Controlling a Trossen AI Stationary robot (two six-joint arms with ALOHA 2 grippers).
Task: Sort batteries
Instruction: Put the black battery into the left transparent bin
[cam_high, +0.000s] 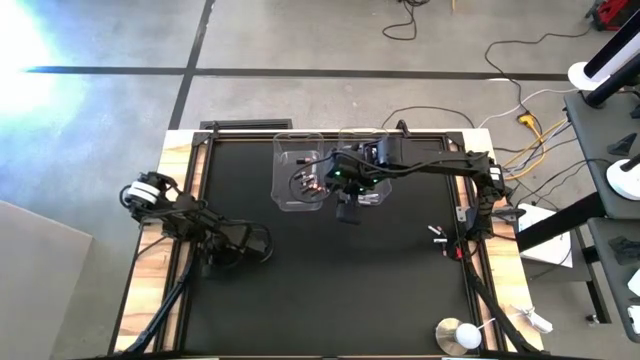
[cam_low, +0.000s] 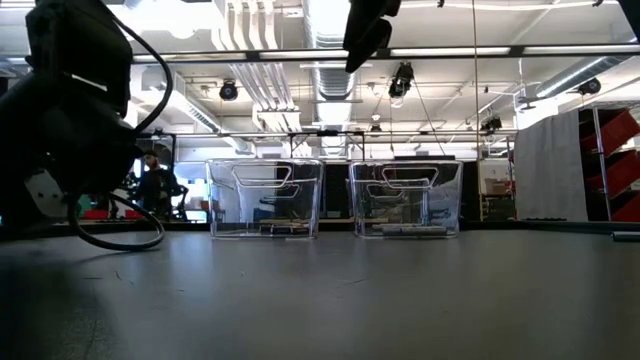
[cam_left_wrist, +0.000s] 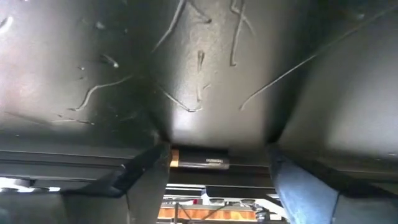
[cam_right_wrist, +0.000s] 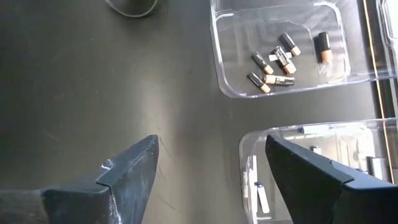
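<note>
**Right arm over the tubs, left arm low with a battery at its fingertips**

From overhead I see my right gripper (cam_high: 348, 205) reaching across the black table (cam_high: 400, 290) to the two clear tubs at its far edge, hanging above the near edge of the right tub (cam_high: 372, 165). Its wrist camera shows both dark fingers (cam_right_wrist: 134, 165) spread wide with nothing between them, only bare mat below. Beyond them the left tub (cam_right_wrist: 280, 46) holds a small cluster of batteries (cam_right_wrist: 273, 65), dark with copper-coloured ends, plus one fatter cell a little apart. The right tub, just under one finger, holds a few pale cells.

My left gripper (cam_high: 215, 262) sits low at the near left of the table, well apart from the tubs. Its wrist view looks down at the mat: the fingers stand apart, and a single black and copper battery (cam_left_wrist: 199, 158) lies crosswise between their tips. I cannot tell whether either finger touches it.

More batteries (cam_high: 437, 236) lie loose near the table's right edge.
</note>
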